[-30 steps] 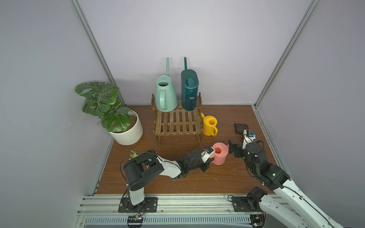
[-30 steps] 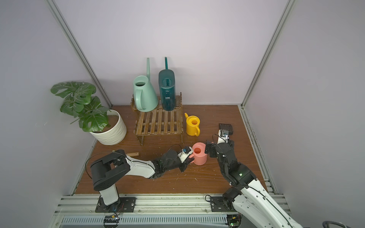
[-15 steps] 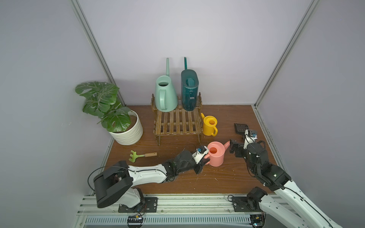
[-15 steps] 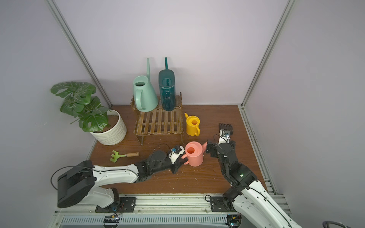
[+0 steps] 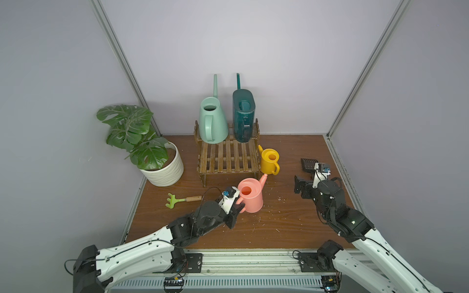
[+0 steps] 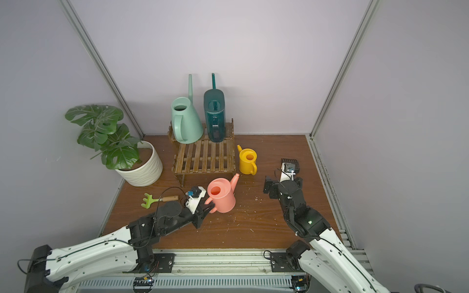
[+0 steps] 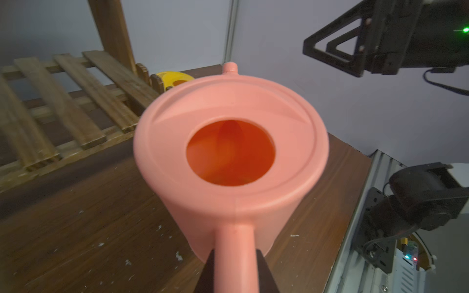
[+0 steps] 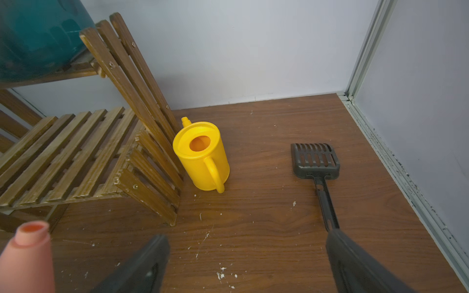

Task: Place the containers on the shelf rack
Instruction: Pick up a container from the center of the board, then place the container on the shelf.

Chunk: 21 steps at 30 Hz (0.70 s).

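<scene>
My left gripper (image 5: 238,206) (image 7: 234,269) is shut on the handle of the small pink can (image 5: 251,196) (image 6: 220,196) (image 7: 231,152). The can stays upright just in front of the shelf rack (image 5: 228,157), spout toward the rack's front right corner. Its base is clear of the floor. The yellow can (image 5: 269,162) (image 8: 201,154) stands on the floor against the rack's right side. On the upper tier stand the mint-green can (image 5: 212,121) and the dark-teal can (image 5: 243,119). My right gripper (image 6: 284,184) (image 8: 247,243) hangs open and empty to the yellow can's right.
A white ribbed pot with a leafy plant (image 5: 165,167) stands left of the rack. A green hand rake (image 5: 181,200) lies on the floor near my left arm. A black slotted scoop (image 5: 308,163) (image 8: 316,159) lies under my right gripper. Walls close in on three sides.
My left arm has carried the pink can to the left and toward the rack, its spout now pointing back right. The rake has come into view. The right arm has hardly moved.
</scene>
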### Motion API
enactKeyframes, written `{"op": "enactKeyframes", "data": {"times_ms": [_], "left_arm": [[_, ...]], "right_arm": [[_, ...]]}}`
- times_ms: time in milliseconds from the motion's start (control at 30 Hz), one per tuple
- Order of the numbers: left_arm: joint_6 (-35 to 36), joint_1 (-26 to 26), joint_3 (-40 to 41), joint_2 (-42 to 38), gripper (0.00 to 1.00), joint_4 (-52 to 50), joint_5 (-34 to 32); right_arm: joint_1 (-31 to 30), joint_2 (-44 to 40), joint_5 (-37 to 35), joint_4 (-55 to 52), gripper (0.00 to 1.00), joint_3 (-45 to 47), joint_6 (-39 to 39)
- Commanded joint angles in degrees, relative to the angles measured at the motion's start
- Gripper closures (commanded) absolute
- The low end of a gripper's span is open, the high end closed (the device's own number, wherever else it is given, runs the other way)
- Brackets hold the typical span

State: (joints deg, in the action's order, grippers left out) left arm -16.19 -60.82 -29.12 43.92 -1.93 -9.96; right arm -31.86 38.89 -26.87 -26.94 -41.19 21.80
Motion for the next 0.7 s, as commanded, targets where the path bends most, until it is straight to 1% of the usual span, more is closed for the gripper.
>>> {"op": "enactKeyframes", "data": {"times_ms": [0,200,667], "left_arm": [[-5.21,-0.45,-2.75,-2.79,0.91,-9.83,-8.52],[-8.11,-0.48,-5.94,-3.12,0.92,-15.08,-14.17],[-13.12,-0.46,-15.72,0.99,0.92,-24.34,-24.15]], "right_arm": [[0.29,0.67,2.98,1.90,0.01,-1.04,-1.41],[0.28,1.25,7.21,3.88,0.01,-1.20,-2.97],[0.24,3.85,10.91,5.37,0.01,-1.26,-3.60]]}}
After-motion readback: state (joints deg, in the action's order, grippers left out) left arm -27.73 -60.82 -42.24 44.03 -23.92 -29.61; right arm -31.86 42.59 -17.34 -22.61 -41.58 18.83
